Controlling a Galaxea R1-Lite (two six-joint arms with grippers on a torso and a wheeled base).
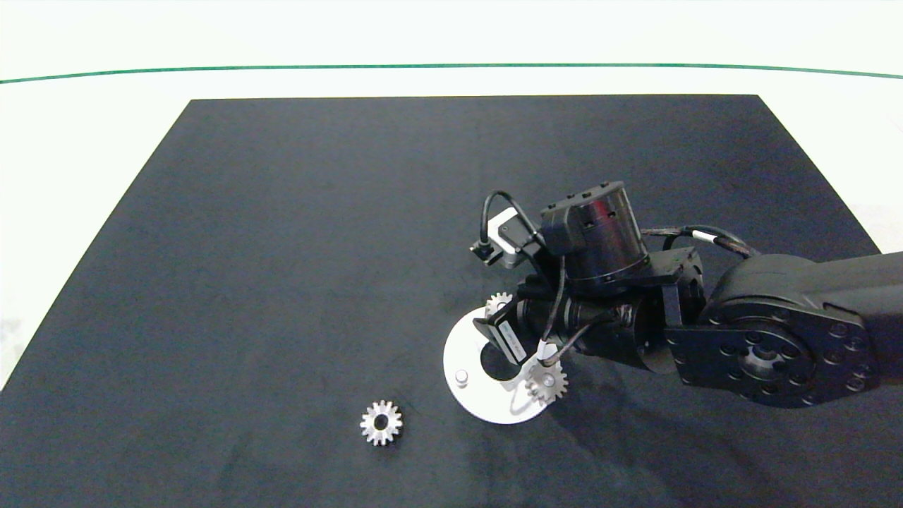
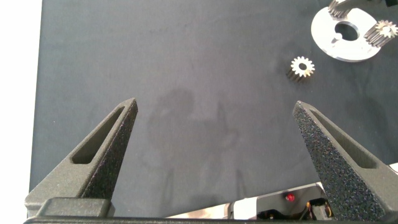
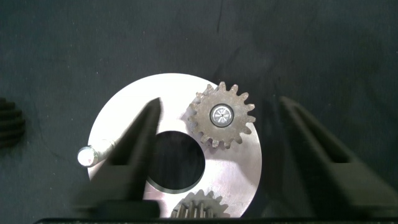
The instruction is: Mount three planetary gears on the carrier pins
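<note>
White disc flat on the dark mat, toward the near right of it, mat itself on the pale counter; large round hole at the disc's middle. Two gears seated on pins: one at the disc's near-right edge, pin end visible in its bore in the head view; the other at the far edge, partly hidden behind the right arm. Third pin bare, standing on the disc's left side. Third gear loose and flat on the mat, to the left of the disc and nearer the front edge, well apart from the disc.

Right gripper over the disc, arm in from the right edge of the head view; fingers spread wide, holding nothing; in the right wrist view a seated gear between the two fingers without touching either, one finger across the disc between the bare pin and the hole, the other finger off the disc's rim over the mat; second seated gear partly cut off at the picture's edge.

Left gripper wide open and empty above bare mat, well away from the parts; disc and loose gear small in the distance of its view; left arm out of the head view.
</note>
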